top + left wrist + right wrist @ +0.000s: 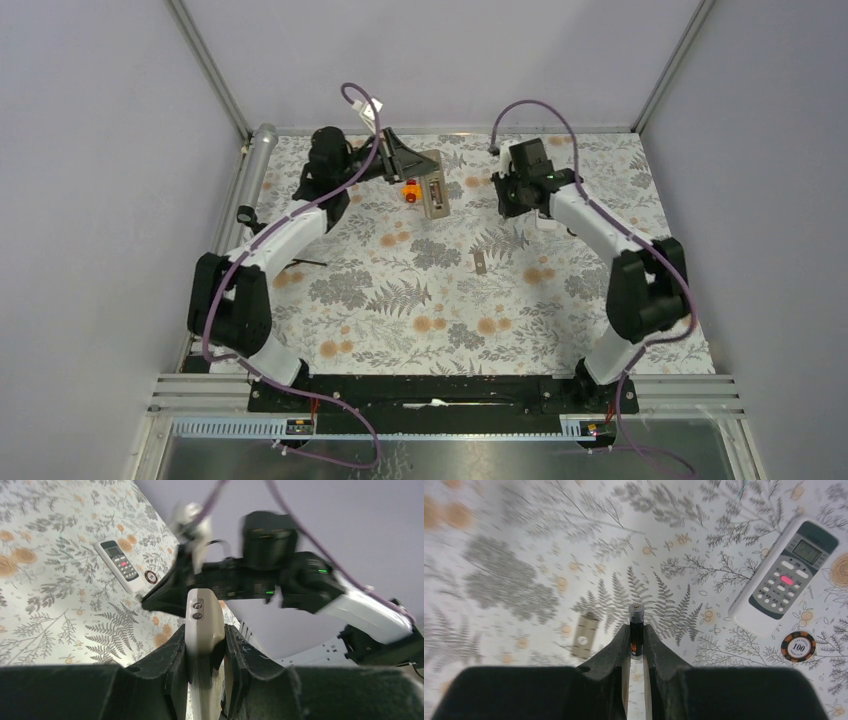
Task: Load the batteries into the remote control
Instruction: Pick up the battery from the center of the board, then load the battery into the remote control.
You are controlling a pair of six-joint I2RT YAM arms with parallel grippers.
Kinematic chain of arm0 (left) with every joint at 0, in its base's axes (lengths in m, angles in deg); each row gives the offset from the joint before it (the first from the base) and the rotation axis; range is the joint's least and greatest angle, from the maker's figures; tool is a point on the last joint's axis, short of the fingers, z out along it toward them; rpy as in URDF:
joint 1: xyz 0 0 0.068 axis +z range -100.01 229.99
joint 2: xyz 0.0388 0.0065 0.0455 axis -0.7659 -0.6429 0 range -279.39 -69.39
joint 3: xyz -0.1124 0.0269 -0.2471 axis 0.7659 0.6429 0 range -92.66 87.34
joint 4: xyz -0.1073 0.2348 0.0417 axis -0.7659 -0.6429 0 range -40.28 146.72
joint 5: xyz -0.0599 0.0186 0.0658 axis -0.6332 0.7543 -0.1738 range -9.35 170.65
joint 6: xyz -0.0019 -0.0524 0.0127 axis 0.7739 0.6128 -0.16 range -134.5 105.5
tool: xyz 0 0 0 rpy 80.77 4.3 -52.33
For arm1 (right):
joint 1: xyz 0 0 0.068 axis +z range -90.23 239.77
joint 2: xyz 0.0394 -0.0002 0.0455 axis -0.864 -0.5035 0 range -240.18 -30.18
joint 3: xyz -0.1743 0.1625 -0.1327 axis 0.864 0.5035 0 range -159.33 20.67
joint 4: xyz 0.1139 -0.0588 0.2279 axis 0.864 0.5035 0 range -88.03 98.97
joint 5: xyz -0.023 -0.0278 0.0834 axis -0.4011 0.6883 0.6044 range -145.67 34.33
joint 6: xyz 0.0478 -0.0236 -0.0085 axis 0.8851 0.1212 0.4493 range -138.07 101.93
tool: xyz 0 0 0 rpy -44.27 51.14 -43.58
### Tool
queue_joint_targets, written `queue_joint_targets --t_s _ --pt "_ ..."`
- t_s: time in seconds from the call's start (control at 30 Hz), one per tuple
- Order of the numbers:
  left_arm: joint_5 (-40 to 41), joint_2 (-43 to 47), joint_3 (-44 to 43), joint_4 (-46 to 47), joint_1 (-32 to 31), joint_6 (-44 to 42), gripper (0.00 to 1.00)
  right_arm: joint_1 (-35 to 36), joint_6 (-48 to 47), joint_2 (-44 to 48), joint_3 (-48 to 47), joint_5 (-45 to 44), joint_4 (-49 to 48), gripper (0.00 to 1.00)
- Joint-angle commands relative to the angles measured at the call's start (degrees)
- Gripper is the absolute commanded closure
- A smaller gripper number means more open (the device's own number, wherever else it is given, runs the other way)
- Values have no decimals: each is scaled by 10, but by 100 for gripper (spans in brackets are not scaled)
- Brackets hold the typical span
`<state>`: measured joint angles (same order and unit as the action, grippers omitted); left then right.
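My left gripper [204, 632] is shut on the remote control [202, 610], holding it edge-on, its grey-brown back and two screws showing. In the top view the left gripper [420, 168] holds the remote [435, 188] above the table's far middle. My right gripper [636, 632] is shut on a small battery [636, 614] with a dark wrap and an orange mark, its metal end sticking out past the fingertips. In the top view the right gripper [512, 192] is to the right of the remote, apart from it. No second battery is clearly in view.
A white remote with a pale green screen [784, 577] lies flat beside a round "100" chip [798, 647]. A small grey-brown cover plate [481, 262] lies mid-table. A small orange-red thing [410, 190] sits just left of the held remote in the top view. A grey tube [258, 160] lies along the left edge.
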<state>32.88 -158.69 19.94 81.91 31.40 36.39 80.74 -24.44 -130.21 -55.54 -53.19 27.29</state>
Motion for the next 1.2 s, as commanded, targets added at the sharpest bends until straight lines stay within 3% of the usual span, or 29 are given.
queue_joint_targets --t_s 0.0,0.2,0.47,0.87,1.17 --pt "47 -37 -39 12 -28 13 100 3 135 98 -21 45 -20 84" --pt "68 -67 -30 77 -32 79 100 5 256 177 -19 126 -97 83" --pt "86 -91 -33 102 -32 160 100 40 335 193 -51 175 -157 82" --pt "71 -117 -34 148 -36 288 100 75 316 170 -61 167 -162 81" --pt "64 -108 -43 130 -39 266 100 102 251 155 -72 105 -148 79"
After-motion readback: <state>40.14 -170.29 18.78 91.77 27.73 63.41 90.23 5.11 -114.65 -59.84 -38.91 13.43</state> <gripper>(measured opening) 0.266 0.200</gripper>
